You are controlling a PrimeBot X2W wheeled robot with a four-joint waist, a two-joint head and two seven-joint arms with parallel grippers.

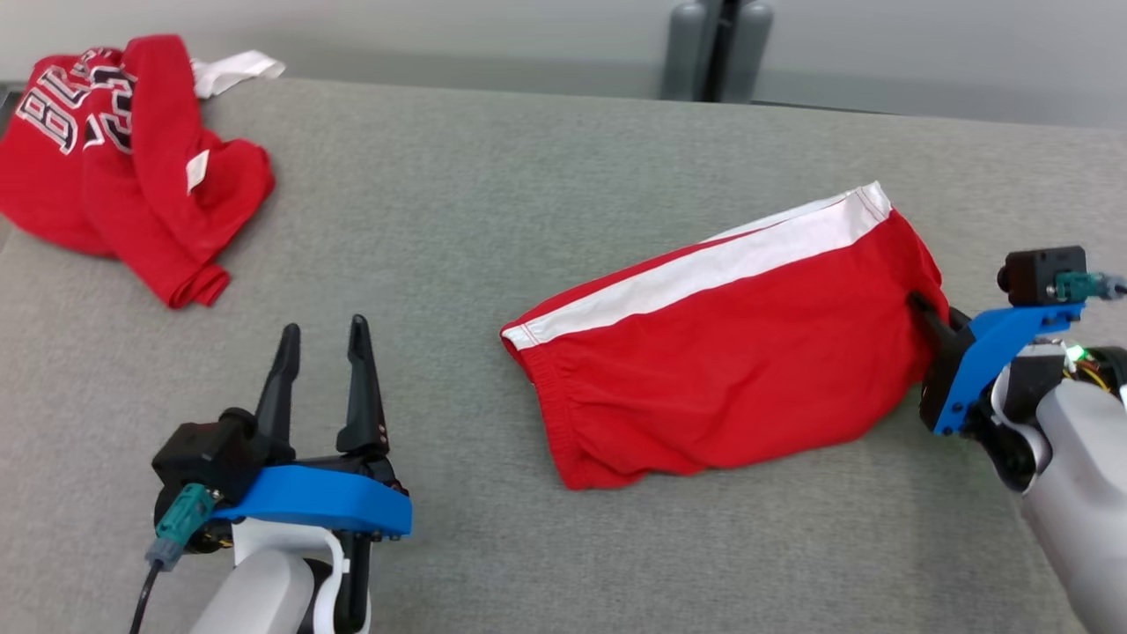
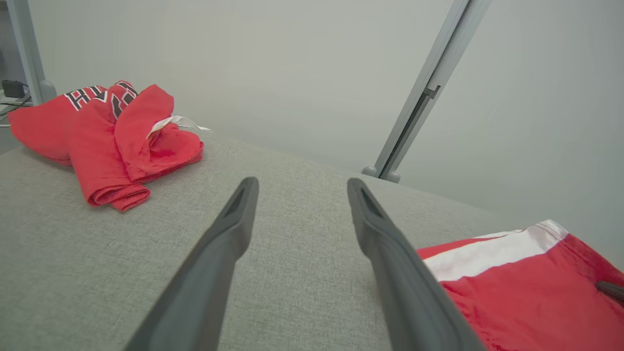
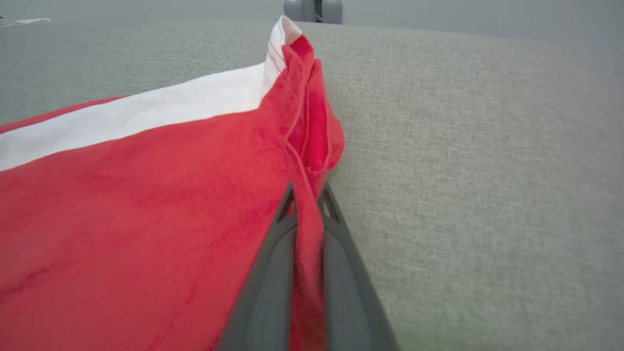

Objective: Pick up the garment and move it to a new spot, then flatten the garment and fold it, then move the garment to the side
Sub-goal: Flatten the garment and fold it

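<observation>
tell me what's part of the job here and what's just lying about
In the job: red shorts; right pincer, shut on their edge; left pincer, open, apart from them.
Lying about: crumpled red jersey; white cloth behind it; grey post.

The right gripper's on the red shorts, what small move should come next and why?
Probably lift the right gripper a little: it is shut on the edge of the red shorts, which lie on the grey table; the left gripper stands open.

Looks like a lab: grey padded table point(image 1: 528, 176), bare walls point(image 2: 292, 58).
</observation>
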